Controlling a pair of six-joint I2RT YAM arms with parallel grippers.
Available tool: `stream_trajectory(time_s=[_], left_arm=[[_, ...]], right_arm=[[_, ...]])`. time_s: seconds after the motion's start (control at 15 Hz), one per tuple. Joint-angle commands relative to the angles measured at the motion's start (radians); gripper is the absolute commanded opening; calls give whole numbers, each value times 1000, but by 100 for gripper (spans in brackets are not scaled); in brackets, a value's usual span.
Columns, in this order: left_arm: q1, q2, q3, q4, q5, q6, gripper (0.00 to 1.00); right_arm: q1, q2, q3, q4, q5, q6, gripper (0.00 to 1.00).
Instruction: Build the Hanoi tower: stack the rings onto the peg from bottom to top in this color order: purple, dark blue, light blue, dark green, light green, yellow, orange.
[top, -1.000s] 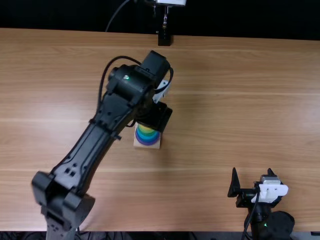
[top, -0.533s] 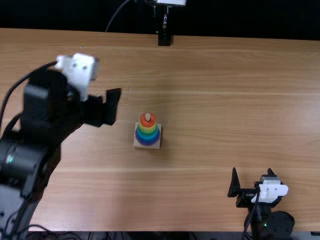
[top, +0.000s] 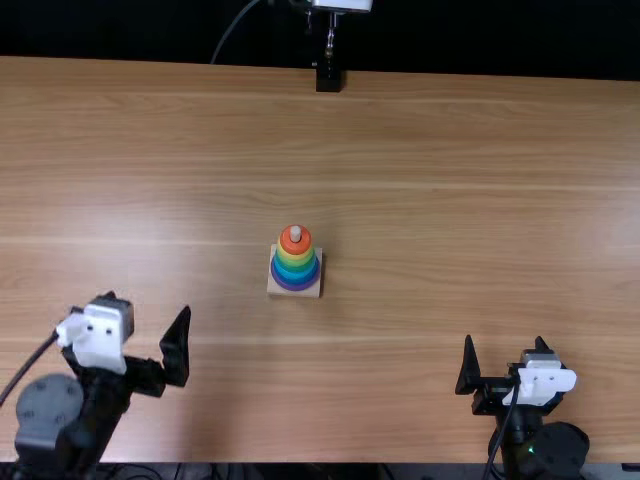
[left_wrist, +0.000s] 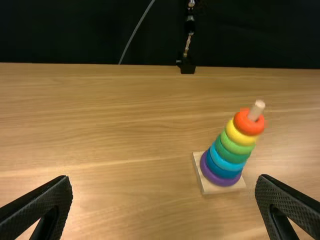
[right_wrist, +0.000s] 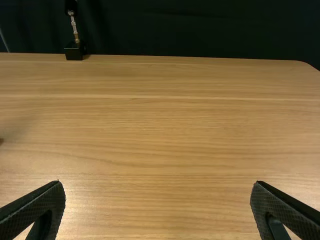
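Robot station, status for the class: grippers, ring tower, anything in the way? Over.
Left gripper open, right gripper open. Ring tower stacked, purple bottom to orange top. Neither gripper in its way.

One light brown wooden table (top: 450, 200), bearing a pale square base (left_wrist: 209, 187) with peg (left_wrist: 257, 110) and stacked coloured rings (left_wrist: 232, 147); black mount (top: 328, 78), far edge.

Likely a lab (robot arms (top: 548, 448)).

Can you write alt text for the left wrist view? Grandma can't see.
A rainbow tower, purple ring at the bottom, orange ring on top, stands on a wooden base on a table. Nearer, the left end effector is open and empty.
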Motion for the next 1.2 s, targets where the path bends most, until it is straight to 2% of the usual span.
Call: stream_trajectory(time_s=[0.0, 0.07, 0.2, 0.53, 1.0, 1.13], left_arm=[[6, -100, -90, 5, -20, 10, 100], [6, -168, -145, 3, -41, 10, 100], [9, -275, -239, -5, -55, 8, 100], [75, -445, -403, -12, -57, 10, 100], [93, -450, -529, -17, -55, 10, 100], [101, -450, -578, -12, -46, 8, 100]], right_arm=[[1, -17, -76, -33, 13, -3, 100], [-1, -17, -76, -33, 11, -3, 100], [-1, -17, -76, -33, 11, -3, 100], [1, -17, -76, -33, 13, -3, 100], [1, -17, -76, -33, 11, -3, 100], [-1, -17, -76, -33, 11, -3, 100]])
